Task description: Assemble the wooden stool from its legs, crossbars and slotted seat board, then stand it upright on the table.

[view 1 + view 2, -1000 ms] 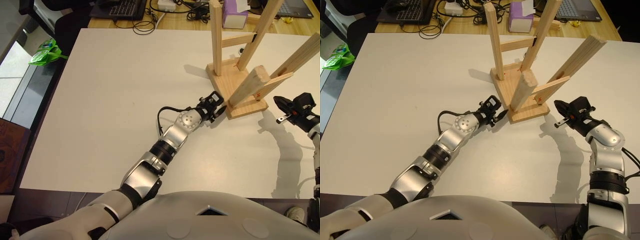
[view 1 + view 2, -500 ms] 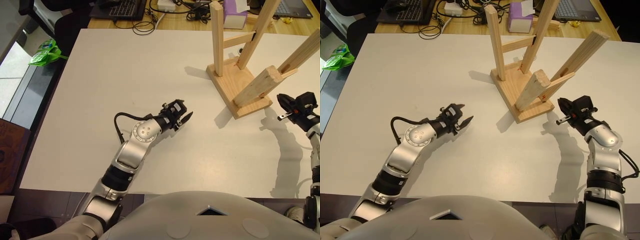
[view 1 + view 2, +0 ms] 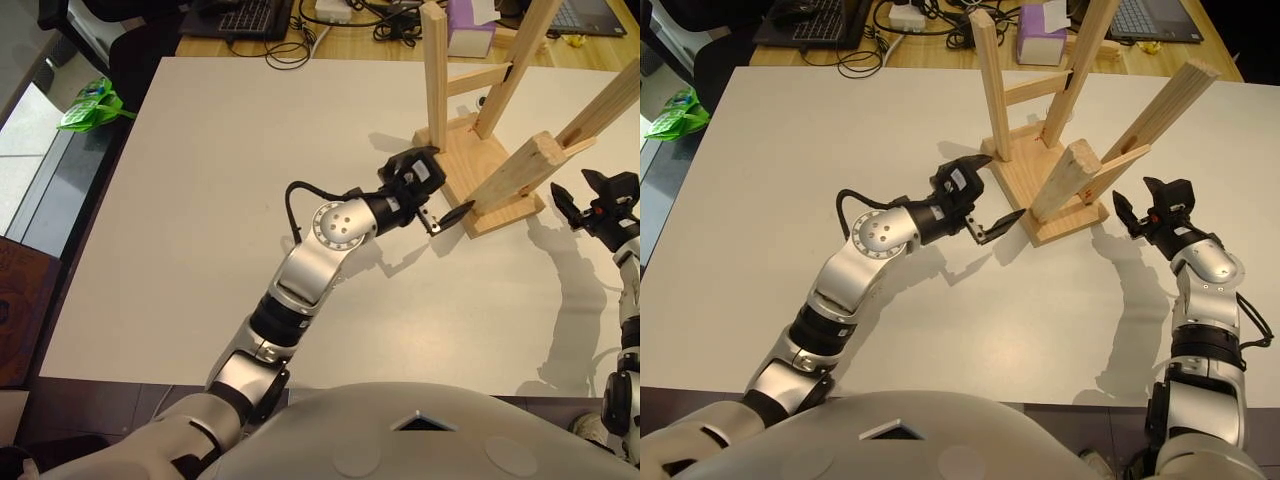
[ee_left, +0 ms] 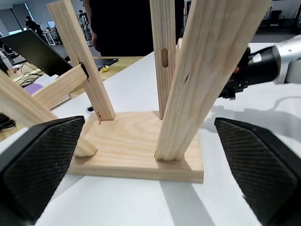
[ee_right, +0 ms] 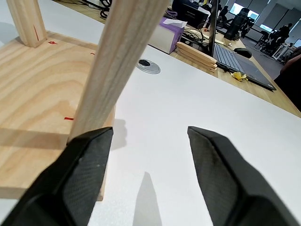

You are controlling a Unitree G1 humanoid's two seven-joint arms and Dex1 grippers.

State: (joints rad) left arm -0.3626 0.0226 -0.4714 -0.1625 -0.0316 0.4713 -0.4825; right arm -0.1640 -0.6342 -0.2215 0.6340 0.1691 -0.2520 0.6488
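Stool [image 3: 497,165] is sitting upside down toward the far right of the table [image 3: 250,150], its slotted seat board [image 3: 1022,188] lying flat and its 4 legs [image 3: 433,70] pointing up, joined by crossbars [image 3: 478,78]. I am holding my left gripper [image 3: 432,190] spread wide and empty just beside the board's near-left edge. My right gripper [image 3: 585,195] is hovering near the board's right corner, fingers parted and gripping nothing.
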